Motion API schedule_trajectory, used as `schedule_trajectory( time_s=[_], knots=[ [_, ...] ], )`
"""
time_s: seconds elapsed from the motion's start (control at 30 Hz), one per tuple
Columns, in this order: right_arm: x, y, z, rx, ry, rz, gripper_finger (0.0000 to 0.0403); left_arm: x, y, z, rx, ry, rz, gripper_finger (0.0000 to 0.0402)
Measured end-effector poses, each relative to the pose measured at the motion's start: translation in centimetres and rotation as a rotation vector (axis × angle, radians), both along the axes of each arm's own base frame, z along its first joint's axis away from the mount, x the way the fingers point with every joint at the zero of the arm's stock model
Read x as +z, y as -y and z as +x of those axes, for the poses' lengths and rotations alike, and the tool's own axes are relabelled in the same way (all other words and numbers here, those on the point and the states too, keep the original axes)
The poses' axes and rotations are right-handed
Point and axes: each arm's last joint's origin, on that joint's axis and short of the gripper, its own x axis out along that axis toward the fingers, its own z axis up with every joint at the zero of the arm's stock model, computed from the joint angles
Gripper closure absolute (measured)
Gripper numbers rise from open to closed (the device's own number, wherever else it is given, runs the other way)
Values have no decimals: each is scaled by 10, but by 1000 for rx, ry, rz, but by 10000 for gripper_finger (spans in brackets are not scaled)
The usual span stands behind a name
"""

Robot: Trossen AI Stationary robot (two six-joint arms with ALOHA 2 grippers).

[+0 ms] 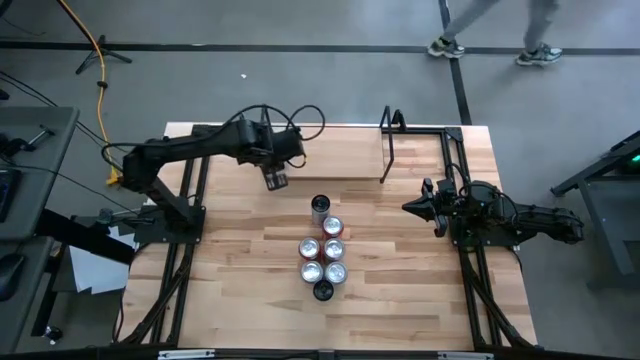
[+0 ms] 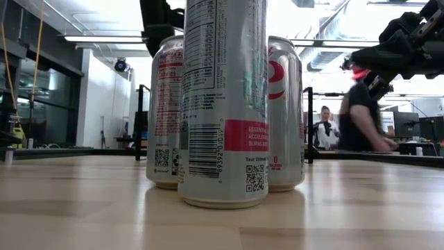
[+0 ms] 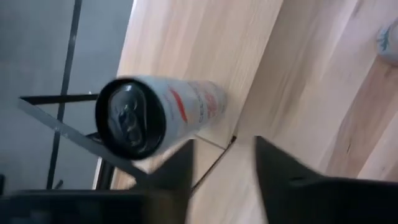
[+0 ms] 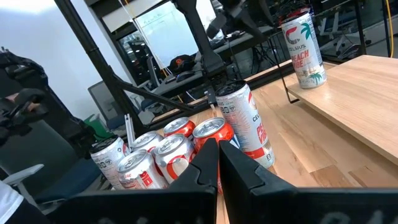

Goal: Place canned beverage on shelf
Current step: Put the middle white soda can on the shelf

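Note:
A silver can [image 3: 155,115] stands upright on the pale plank of the shelf [image 3: 186,43] near one corner. It also shows in the right wrist view [image 4: 303,50]. In the high view my left arm hides it. My left gripper [image 3: 224,149] is nearly shut and empty above the shelf's near edge [image 1: 277,180], a little away from the can. Several more cans [image 1: 323,250] stand in a cluster on the tabletop in front of the shelf [image 1: 340,155]. My right gripper [image 1: 408,207] is shut and empty at the table's right, pointing toward the cluster [image 4: 186,149].
Thin black rod uprights [image 1: 386,150] stand at the shelf's right end. Black frame rails [image 1: 180,260] run along both sides of the table. People show beyond the far edge [image 2: 361,114]. Bare tabletop lies left and right of the can cluster.

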Motion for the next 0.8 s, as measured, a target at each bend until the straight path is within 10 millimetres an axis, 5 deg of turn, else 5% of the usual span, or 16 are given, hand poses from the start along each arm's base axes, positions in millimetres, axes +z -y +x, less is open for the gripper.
schedule_trajectory(
  time_s=[0.1,0.43,0.8],
  knots=[
    [0,0,0,0,0,0,402,-5,-1,2,4,-15,-3,386],
    [0,0,0,0,0,0,402,-38,0,5,3,-28,21,401],
    [0,0,0,0,0,0,402,-40,-9,8,31,6,80,401]
  ],
)
